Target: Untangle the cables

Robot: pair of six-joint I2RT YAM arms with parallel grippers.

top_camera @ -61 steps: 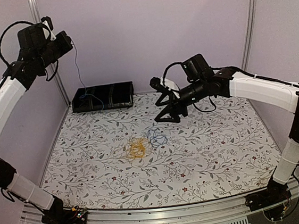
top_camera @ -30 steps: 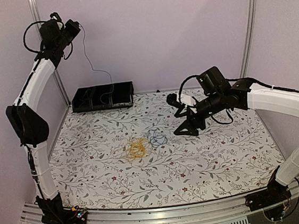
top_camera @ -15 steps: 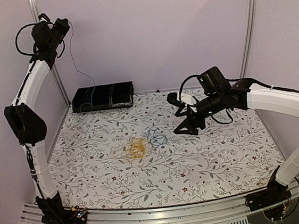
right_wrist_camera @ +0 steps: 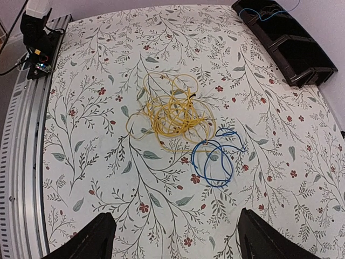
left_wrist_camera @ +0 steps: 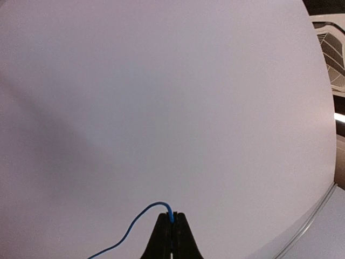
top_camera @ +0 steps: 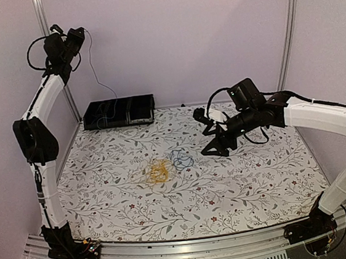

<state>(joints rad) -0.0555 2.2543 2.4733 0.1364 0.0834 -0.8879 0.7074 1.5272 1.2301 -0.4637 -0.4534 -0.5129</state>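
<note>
Left wrist: left claw (left_wrist_camera: 171, 231) is clamped on the blue cable (left_wrist_camera: 144, 211). Top: we hold it high so its thin tail seems to hang into the black bin (top_camera: 136, 120), away from the rest. Right wrist: right claw (right_wrist_camera: 178, 237) is spread over the yellow coil (right_wrist_camera: 175, 113) and second blue coil (right_wrist_camera: 215, 164) on the table (right_wrist_camera: 97, 178).

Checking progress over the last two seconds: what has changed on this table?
The left gripper, shut on the thin blue wire, rose a little as its arm straightened upright, drawing the wire higher over the black tray. The right gripper, open, pulled back to the right. The yellow coil and blue coil stayed put.
</note>
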